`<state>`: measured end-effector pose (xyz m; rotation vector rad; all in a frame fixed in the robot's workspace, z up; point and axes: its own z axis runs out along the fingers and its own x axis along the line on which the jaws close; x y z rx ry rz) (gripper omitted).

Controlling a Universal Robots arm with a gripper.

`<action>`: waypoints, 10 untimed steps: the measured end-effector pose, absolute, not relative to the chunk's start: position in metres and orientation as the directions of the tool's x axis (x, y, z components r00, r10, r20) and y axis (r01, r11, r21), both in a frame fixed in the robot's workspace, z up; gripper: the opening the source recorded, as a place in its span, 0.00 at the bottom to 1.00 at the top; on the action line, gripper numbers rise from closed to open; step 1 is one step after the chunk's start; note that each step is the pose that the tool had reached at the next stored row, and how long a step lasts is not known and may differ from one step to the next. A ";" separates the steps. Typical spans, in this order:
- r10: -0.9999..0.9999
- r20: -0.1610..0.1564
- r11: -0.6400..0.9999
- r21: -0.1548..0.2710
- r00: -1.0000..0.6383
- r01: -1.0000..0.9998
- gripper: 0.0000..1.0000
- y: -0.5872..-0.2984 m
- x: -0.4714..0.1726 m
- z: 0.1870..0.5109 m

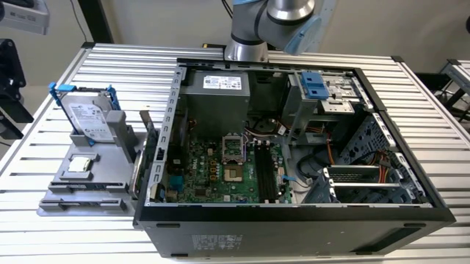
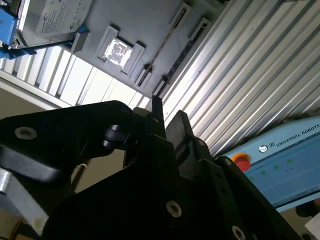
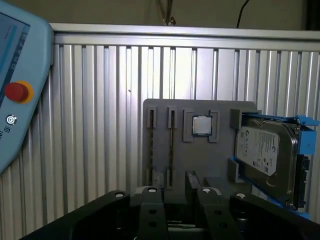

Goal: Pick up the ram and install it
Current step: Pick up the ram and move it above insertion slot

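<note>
In the exterior view, the thin dark-green ram stick (image 1: 145, 126) stands on edge in the grey plastic parts tray (image 1: 81, 190) on the ribbed metal table (image 1: 74, 242).

In the second wrist view, the black gripper (image 2: 167, 117) hangs well above it; it is open.

In the first wrist view, the ram sits edge-on in its slot. A good grasp likely needs the gripper squared to the ram's length and centred on its top edge.

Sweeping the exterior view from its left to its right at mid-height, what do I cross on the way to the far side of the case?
From the exterior view's left: hard drive → upright post of the gray holder → motherboard → black memory slots → metal drive cage.
</note>
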<state>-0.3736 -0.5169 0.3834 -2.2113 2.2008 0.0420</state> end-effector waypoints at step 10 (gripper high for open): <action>-0.999 -0.034 -0.005 0.004 0.005 -1.000 1.00 -0.517 -0.373 0.381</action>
